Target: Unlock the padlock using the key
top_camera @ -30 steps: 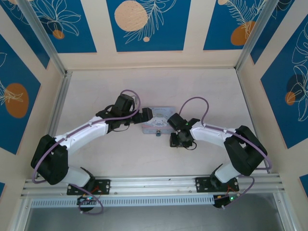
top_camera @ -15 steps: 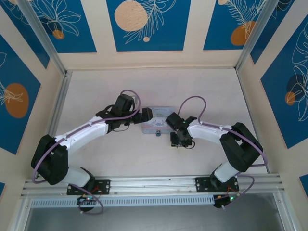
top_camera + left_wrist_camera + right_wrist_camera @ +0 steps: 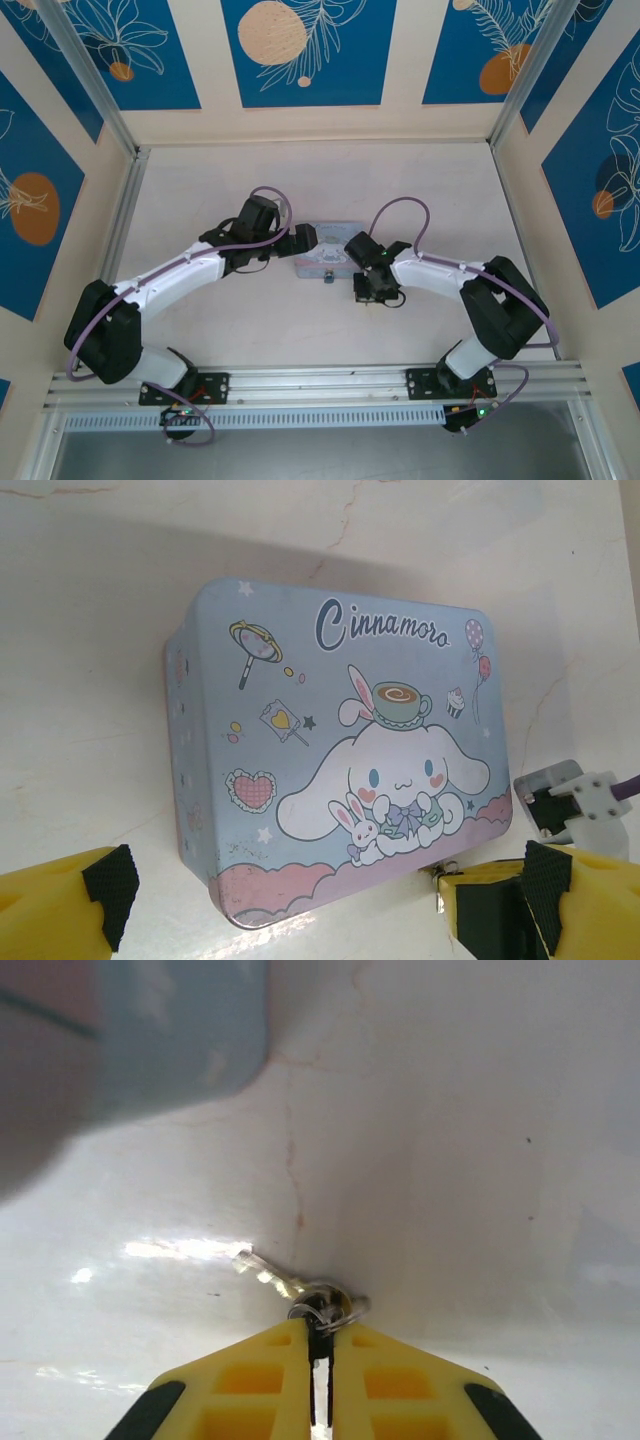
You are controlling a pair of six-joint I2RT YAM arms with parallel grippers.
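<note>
At the tips of your right gripper (image 3: 320,1338), you are pinching the key (image 3: 290,1285) by its ringed head, with the two yellow fingers (image 3: 400,1380) pressing together and leaving only a hairline slit. The silver blade is pointing ahead and to the left, lying low over the white veined table (image 3: 450,1160); whether it is touching the surface is not clear. Farther out, the corner of the pale blue cartoon tin (image 3: 130,1040) is showing as a blur, well apart from the blade. From above, the padlock (image 3: 327,278) is sitting against the tin's near side, just left of your right gripper and not meeting the key. Your left gripper (image 3: 325,900) is standing wide apart at the tin's left end, its black pads (image 3: 108,885) flanking the near edge of the printed lid; you cannot tell whether either pad is touching the tin.
</note>
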